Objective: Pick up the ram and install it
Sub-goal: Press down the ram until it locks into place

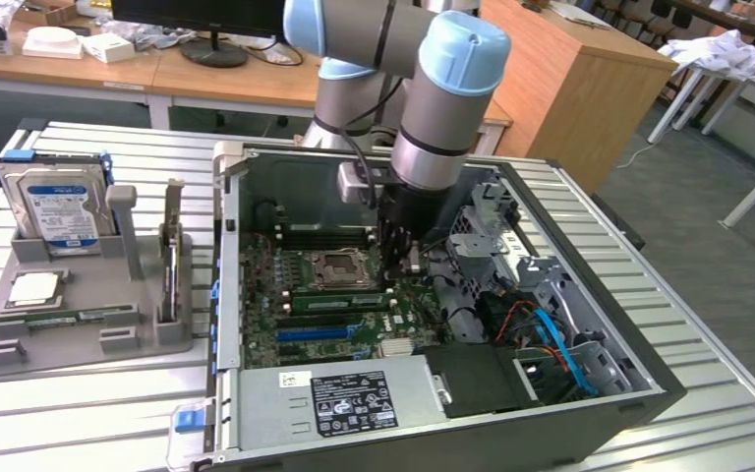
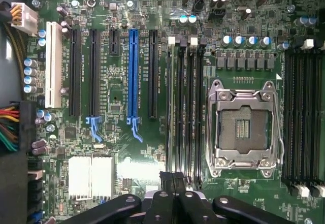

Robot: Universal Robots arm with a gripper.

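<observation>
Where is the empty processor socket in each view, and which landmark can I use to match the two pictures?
Exterior view: the processor socket sits near the middle of the motherboard inside the open computer case.
Wrist view: the processor socket lies between two banks of black memory slots.
Shared landmark: the blue expansion slot, the only blue slot on the board.
</observation>
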